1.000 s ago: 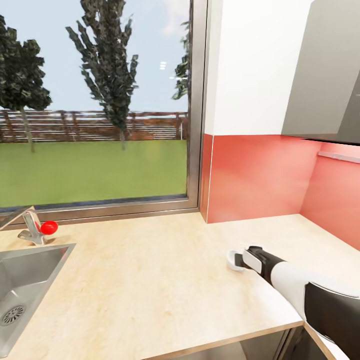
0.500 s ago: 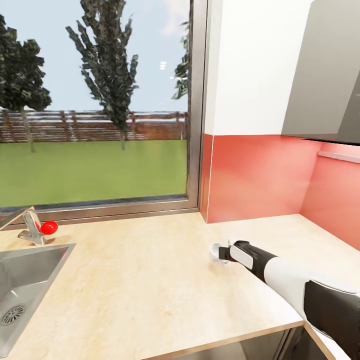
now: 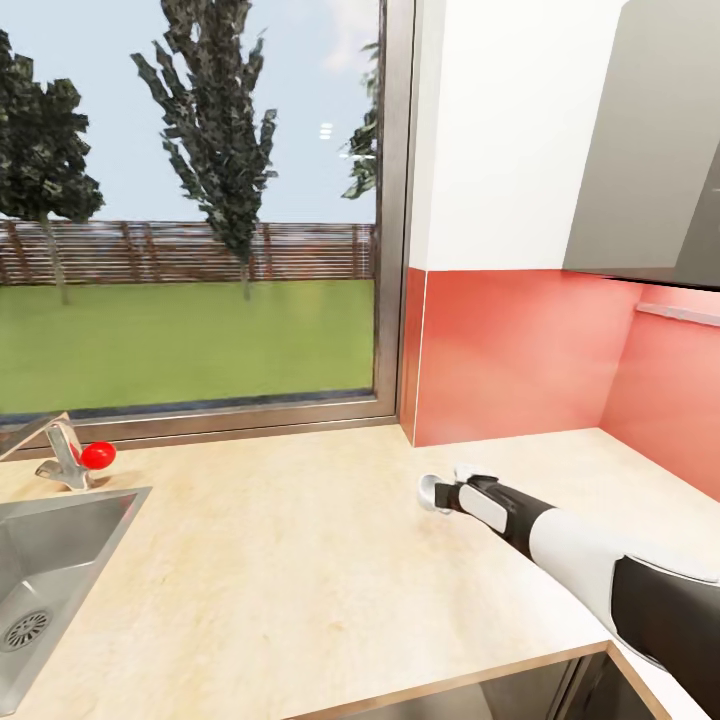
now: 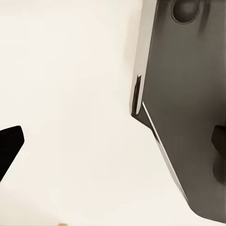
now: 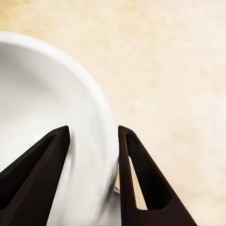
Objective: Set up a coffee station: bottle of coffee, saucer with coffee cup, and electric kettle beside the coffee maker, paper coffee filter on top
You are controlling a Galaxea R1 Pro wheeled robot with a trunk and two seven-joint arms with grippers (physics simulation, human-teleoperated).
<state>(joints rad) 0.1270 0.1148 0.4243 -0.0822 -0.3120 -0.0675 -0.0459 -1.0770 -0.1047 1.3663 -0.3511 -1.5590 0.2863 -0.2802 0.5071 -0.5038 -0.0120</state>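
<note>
Head view: kitchen countertop [image 3: 300,580], its sink [image 3: 50,570] cut off at the left edge. Right gripper [image 3: 447,495], near the back right corner, clamps the white coffee cup [image 3: 431,492] rim, one finger [image 5: 37,174] inside; left gripper state indeterminable.

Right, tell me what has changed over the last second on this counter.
The right gripper, shut on the rim of the white coffee cup, has carried it across the kitchen countertop toward the sink side and slightly toward the window. Its grip is unchanged. The sink and red-handled tap stayed put.
</note>
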